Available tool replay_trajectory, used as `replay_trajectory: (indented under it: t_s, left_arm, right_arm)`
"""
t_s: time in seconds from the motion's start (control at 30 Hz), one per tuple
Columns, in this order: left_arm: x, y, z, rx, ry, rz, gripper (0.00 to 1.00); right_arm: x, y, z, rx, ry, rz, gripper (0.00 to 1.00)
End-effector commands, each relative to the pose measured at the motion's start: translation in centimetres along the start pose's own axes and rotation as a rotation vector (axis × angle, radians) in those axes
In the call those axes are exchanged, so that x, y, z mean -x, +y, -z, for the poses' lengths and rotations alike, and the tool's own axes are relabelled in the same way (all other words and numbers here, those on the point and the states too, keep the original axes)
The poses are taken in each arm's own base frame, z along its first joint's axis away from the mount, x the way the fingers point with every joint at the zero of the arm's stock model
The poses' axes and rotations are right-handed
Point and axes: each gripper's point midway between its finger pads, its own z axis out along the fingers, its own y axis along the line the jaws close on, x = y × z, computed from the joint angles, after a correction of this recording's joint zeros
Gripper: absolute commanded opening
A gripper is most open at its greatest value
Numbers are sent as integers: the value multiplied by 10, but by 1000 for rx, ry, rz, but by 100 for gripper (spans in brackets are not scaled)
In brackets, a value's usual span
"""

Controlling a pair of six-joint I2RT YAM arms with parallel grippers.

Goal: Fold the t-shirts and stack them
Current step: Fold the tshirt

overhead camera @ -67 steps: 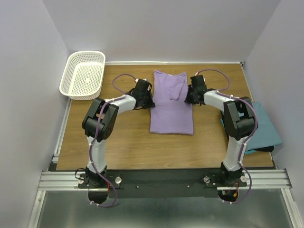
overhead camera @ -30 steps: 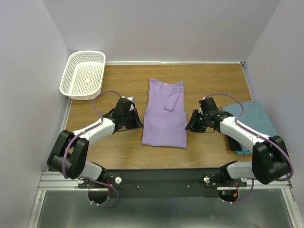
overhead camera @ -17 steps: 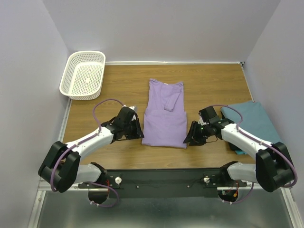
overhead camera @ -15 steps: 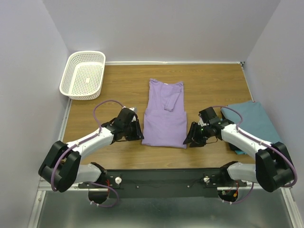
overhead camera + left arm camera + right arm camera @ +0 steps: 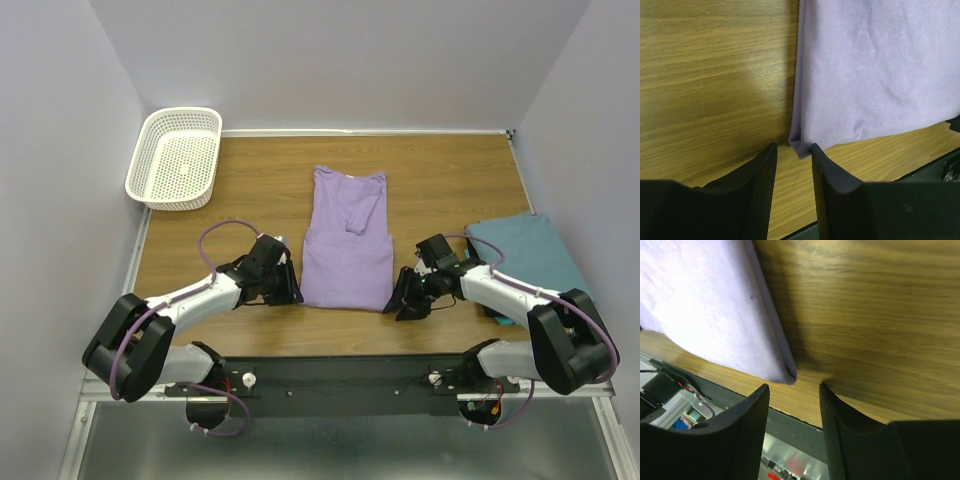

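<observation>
The lavender-purple t-shirt (image 5: 345, 245) lies flat mid-table, folded into a long strip with one sleeve laid across its upper part. My left gripper (image 5: 291, 292) sits at its near-left corner, open. In the left wrist view that corner (image 5: 800, 149) lies just ahead of the gap between the black fingertips (image 5: 767, 160), and nothing is gripped. My right gripper (image 5: 400, 301) is at the near-right corner, also open. In the right wrist view the corner (image 5: 789, 374) lies just beyond its gap. The teal t-shirt (image 5: 525, 262) lies folded at the table's right edge.
A white mesh basket (image 5: 175, 155) stands at the far left corner. The wooden table (image 5: 450, 180) is walled in on three sides. Its near edge and the black mounting rail (image 5: 340, 375) lie just nearer than both grippers.
Both grippers have slid toward the near edge along the shirt's sides, down to its near corners, and their jaws stand wider. Before that, the shirt came nearer with them.
</observation>
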Motion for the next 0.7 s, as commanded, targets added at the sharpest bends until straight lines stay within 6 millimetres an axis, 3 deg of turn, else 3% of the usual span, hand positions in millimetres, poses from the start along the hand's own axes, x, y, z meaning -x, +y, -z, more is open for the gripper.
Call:
replay_trajectory:
  t_s: [0.0,0.5,0.63,0.67]
  left_arm:
    - [-4,-6,-4,-36,5,7,42]
    - [-10,0,-16,-24,15,1,39]
    - [-13,2,-17,-19,21,-2,29]
    - [-14,2,-18,-17,28,-1,22]
  right_arm:
    - [0,3,-6,23,-1,-11,51]
    - [13,1,-13,22,-83,-83,42]
    - [18,2,-12,25,-114,-89,36]
    - [20,4,-11,27,-122,-88,33]
